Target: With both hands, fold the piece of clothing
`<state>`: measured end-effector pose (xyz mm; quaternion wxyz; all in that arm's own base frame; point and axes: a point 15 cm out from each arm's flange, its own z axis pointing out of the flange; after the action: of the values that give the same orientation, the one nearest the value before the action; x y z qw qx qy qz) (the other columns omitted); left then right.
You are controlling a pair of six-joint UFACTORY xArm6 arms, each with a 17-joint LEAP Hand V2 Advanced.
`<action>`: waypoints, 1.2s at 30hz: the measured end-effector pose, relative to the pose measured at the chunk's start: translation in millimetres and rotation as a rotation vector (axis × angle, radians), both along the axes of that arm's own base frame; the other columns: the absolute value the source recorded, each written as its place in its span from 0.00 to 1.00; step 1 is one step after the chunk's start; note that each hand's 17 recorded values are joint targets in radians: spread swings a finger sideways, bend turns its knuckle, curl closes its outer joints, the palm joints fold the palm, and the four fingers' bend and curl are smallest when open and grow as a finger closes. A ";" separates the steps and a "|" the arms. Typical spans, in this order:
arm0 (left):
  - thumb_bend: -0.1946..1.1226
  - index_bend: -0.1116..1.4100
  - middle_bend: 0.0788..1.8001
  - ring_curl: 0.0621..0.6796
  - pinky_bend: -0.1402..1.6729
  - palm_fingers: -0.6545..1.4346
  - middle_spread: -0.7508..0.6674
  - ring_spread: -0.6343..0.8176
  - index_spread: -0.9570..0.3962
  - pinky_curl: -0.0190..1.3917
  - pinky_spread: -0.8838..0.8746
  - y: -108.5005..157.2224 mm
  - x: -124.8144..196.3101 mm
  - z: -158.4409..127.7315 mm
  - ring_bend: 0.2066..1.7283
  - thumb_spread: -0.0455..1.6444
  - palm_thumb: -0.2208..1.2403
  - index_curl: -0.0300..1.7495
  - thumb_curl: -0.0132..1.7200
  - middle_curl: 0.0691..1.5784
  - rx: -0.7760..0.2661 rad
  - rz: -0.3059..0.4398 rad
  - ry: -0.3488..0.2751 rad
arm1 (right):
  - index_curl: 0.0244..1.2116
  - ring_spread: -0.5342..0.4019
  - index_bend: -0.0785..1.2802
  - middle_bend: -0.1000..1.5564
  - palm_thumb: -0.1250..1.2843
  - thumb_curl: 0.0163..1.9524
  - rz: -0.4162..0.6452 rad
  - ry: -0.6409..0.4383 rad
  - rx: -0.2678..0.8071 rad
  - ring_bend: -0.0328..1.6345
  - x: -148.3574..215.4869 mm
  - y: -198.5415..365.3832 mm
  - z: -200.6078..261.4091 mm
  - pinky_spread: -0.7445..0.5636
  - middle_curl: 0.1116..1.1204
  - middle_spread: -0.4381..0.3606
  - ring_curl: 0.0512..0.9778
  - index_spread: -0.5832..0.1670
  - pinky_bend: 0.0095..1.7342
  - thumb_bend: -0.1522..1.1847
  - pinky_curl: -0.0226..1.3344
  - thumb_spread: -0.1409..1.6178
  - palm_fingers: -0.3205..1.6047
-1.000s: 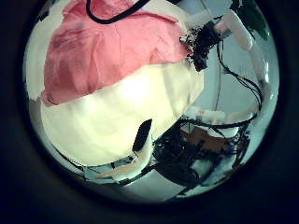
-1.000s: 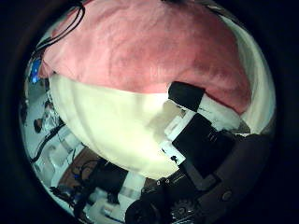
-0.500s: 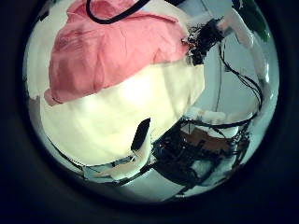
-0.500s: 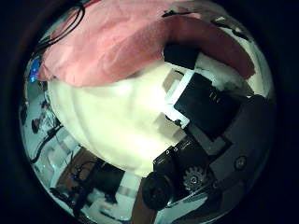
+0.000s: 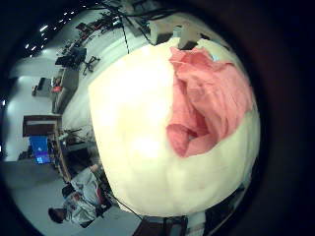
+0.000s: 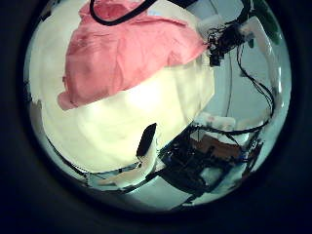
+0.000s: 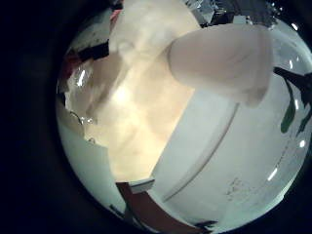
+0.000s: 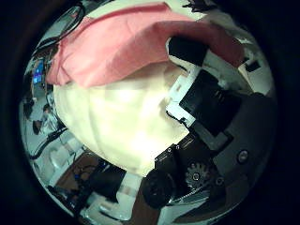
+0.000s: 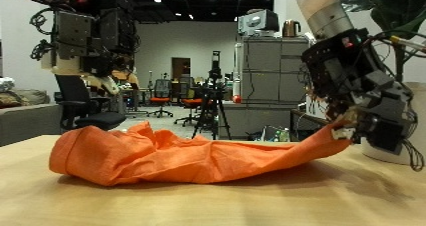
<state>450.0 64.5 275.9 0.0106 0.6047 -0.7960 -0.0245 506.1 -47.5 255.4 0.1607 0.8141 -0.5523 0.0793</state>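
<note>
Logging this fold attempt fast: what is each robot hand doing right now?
Left robot hand: raised above the wooden table, holding nothing; fingers cannot be told.
Right robot hand: shut on one end of the crumpled orange cloth garment, lifting it.

Small ceiling spotlights glow at the top of the outside view and light the room evenly; the far background reads softer than the near arms. The crumpled orange cloth garment (image 9: 187, 154) shows soft shading in its folds on the pale wooden worktop (image 9: 213, 204), which carries a mild sheen. In the palm views a black circular border frames each scene and straight lines bow strongly near the rim. The worktop there glares nearly white under the lamps, washing out its surface.
</note>
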 end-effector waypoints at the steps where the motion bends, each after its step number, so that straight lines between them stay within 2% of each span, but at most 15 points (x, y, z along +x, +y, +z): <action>1: 0.12 0.18 0.06 0.25 0.23 0.30 0.77 0.80 0.73 0.24 0.80 2.0 -0.1 0.1 0.16 0.55 0.36 0.18 0.19 0.12 -0.002 0.002 -0.001 | 0.59 0.34 0.82 0.78 0.87 0.24 0.002 -0.010 0.012 0.78 -0.3 1.1 5.9 0.21 0.59 0.38 0.56 0.43 0.62 0.14 0.42 0.70 0.81; 8: 0.12 0.18 0.06 0.25 0.23 0.30 0.76 0.80 0.73 0.24 0.80 16.3 -4.4 -2.8 0.16 0.55 0.36 0.18 0.19 0.13 -0.006 0.014 0.005 | 0.61 0.35 0.84 0.81 0.90 0.28 0.022 -0.081 0.122 0.81 -4.7 19.0 48.0 0.26 0.62 0.39 0.60 0.45 0.68 0.14 0.45 0.70 0.78; 14: 0.12 0.18 0.06 0.25 0.23 0.30 0.76 0.80 0.73 0.24 0.80 26.2 -7.0 1.3 0.16 0.55 0.36 0.19 0.19 0.13 -0.007 0.026 -0.003 | 0.63 0.35 0.86 0.82 0.91 0.30 0.090 -0.133 0.134 0.82 -6.4 53.1 76.3 0.29 0.63 0.40 0.62 0.46 0.70 0.13 0.47 0.71 0.77; 20: 0.12 0.18 0.06 0.25 0.22 0.30 0.76 0.80 0.73 0.24 0.80 34.3 -10.5 0.3 0.16 0.55 0.36 0.19 0.19 0.13 -0.008 0.040 -0.002 | 0.64 0.36 0.86 0.83 0.90 0.32 0.205 -0.245 0.211 0.82 9.1 132.1 117.1 0.30 0.64 0.40 0.63 0.47 0.71 0.11 0.47 0.71 0.76; 28: 0.12 0.18 0.06 0.26 0.22 0.30 0.76 0.80 0.73 0.24 0.80 53.4 -18.5 -5.0 0.16 0.56 0.36 0.19 0.19 0.13 -0.009 0.076 0.007 | 0.65 0.35 0.86 0.83 0.90 0.35 0.400 -0.391 0.348 0.82 24.2 261.8 140.3 0.30 0.64 0.40 0.64 0.47 0.71 0.11 0.47 0.71 0.76; 32: 0.12 0.18 0.06 0.26 0.22 0.30 0.76 0.80 0.73 0.24 0.80 68.6 -23.5 -0.9 0.16 0.56 0.36 0.19 0.19 0.13 -0.009 0.101 0.000 | 0.65 0.35 0.86 0.83 0.90 0.36 0.446 -0.359 0.421 0.82 22.1 313.5 125.2 0.30 0.64 0.40 0.64 0.47 0.71 0.11 0.47 0.71 0.76; 36: 0.12 0.18 0.06 0.26 0.23 0.30 0.76 0.80 0.73 0.24 0.80 95.9 -31.9 6.3 0.16 0.56 0.36 0.19 0.19 0.13 -0.009 0.152 -0.016 | 0.65 0.35 0.86 0.83 0.89 0.37 0.488 -0.313 0.475 0.82 23.6 359.8 103.5 0.30 0.64 0.40 0.65 0.47 0.71 0.11 0.47 0.71 0.76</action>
<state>418.1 160.4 282.2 0.0089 0.6636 -0.7478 -0.0150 529.7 312.2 358.9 -0.1427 0.9144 -0.3631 0.1083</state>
